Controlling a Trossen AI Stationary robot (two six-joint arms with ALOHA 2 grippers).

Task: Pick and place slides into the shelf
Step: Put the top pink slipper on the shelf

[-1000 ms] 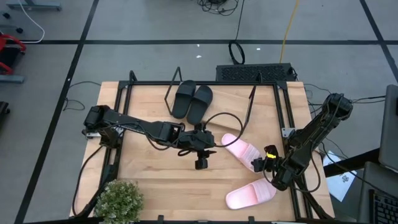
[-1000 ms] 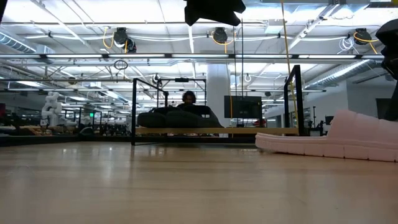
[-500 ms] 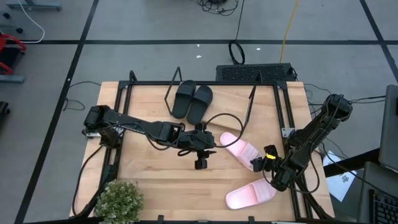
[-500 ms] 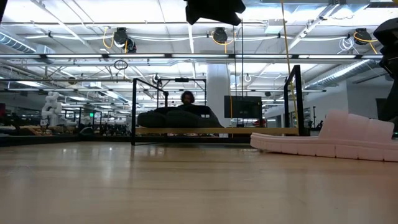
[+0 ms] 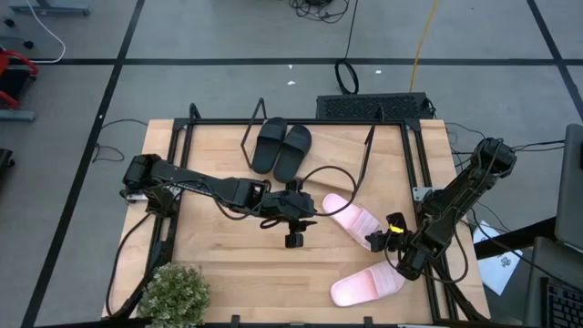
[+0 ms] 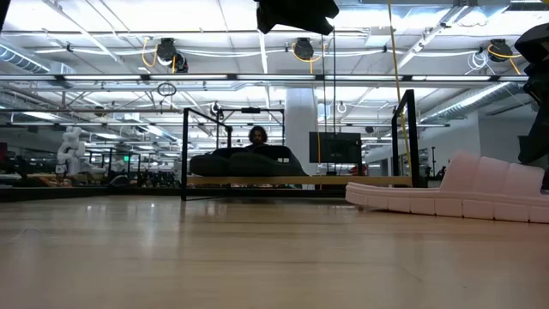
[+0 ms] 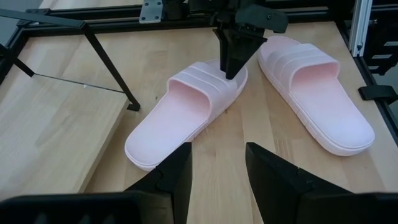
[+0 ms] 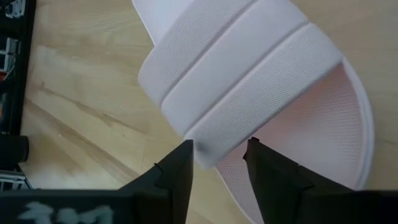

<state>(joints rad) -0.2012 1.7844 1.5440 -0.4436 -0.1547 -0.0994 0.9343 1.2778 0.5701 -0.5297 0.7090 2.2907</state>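
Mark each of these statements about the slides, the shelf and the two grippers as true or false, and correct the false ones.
1. Both black slides rest on the shelf. True.
2. One pink slide already sits on the shelf. False: both pink slides lie on the tabletop, the nearer pink slide by the front edge.
3. The right gripper is at the strap of the farther pink slide. True: its fingers straddle the edge of the strap.
4. The left gripper holds a black slide. False: it hovers open over bare wood, holding nothing.
5. A potted plant stands at the table's front left corner. True.
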